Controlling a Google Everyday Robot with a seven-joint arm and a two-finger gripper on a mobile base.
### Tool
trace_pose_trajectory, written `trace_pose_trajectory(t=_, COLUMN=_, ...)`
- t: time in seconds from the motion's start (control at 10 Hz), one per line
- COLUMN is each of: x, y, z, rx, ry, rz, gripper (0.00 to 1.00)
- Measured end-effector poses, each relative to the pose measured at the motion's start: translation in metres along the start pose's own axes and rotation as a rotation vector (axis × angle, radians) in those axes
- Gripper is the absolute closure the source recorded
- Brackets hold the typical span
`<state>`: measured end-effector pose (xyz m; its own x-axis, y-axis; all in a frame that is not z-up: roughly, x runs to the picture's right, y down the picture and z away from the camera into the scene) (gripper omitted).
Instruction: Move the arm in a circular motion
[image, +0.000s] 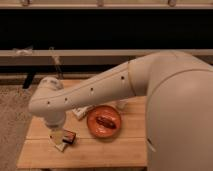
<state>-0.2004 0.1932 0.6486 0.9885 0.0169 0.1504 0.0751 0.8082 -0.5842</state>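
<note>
The thick cream-white arm (100, 87) reaches from the big rounded body at the right across the wooden table (100, 150) to an elbow at the left (46, 102). From the elbow a short wrist segment points down. The gripper (56, 131) hangs at its end, well above the table's left part, right above a small brown box (69, 136) and a pale packet (59, 144). The arm hides most of the gripper.
An orange plate (92, 127) with a brown piece of food (106, 121) sits mid-table. A white packet (81, 112) lies left of it, and a white cup (121, 105) peeks from under the arm. A dark bench and rail stand behind; carpet lies to the left.
</note>
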Motion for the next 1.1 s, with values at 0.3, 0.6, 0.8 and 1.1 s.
trace_pose_trajectory(t=0.3, x=0.062, y=0.04, z=-0.002, rx=-0.012, ry=-0.031, rz=0.105, gripper=0.2)
trace_pose_trajectory(t=0.6, x=0.149, y=0.041, z=-0.007, rx=-0.003, ry=-0.068, rz=0.248, gripper=0.2)
trace_pose_trajectory(t=0.8, x=0.21, y=0.02, z=-0.013, rx=0.009, ry=-0.09, rz=0.334, gripper=0.2)
trace_pose_trajectory(t=1.1, x=0.266, y=-0.029, z=-0.028, rx=0.018, ry=-0.097, rz=0.4, gripper=0.2)
